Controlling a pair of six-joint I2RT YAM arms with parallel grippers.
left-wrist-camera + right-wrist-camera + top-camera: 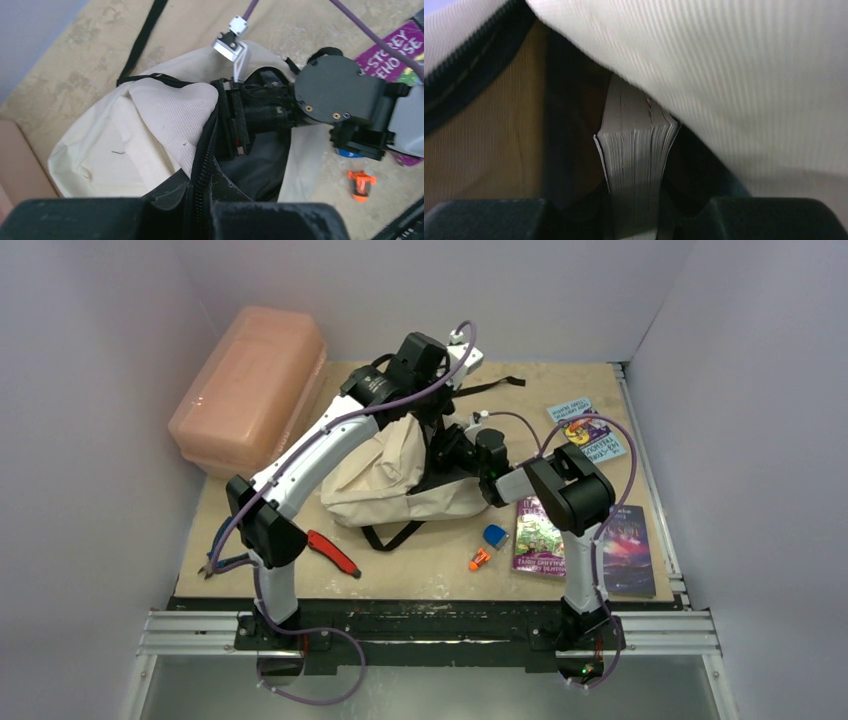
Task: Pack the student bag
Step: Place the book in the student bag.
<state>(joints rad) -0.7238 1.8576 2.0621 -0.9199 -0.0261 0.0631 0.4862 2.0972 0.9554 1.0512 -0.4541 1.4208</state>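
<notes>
The student bag [385,475] lies in the middle of the surface [440,585], its mouth turned toward the right arm. The left pincer [200,215] is closed on the bag's black zipper edge [200,160], holding that rim up so the mouth gapes. The right pincer [634,217] is inside the mouth, clamped on a book [636,145] whose page edges stand upright between its fingers. Cream cloth sags low over the book from the upper right, close to its top corner. On the left there is a dark gap and tan lining, so the freer room inside is on that side.

Outside, a pink box [250,380] fills the far left corner against the wall, just beside the bag. A black strap [495,385] trails toward the far right. Three more books lie along the right edge: a blue one [588,430] far back, then a green-and-purple one [540,535] and a dark one [628,550] nearer, the last close to the rim. A red-handled tool [333,552], a blue piece [495,535] and an orange piece [480,560] sit in front of the bag. Open board shows at the near left and behind the bag to the right.
</notes>
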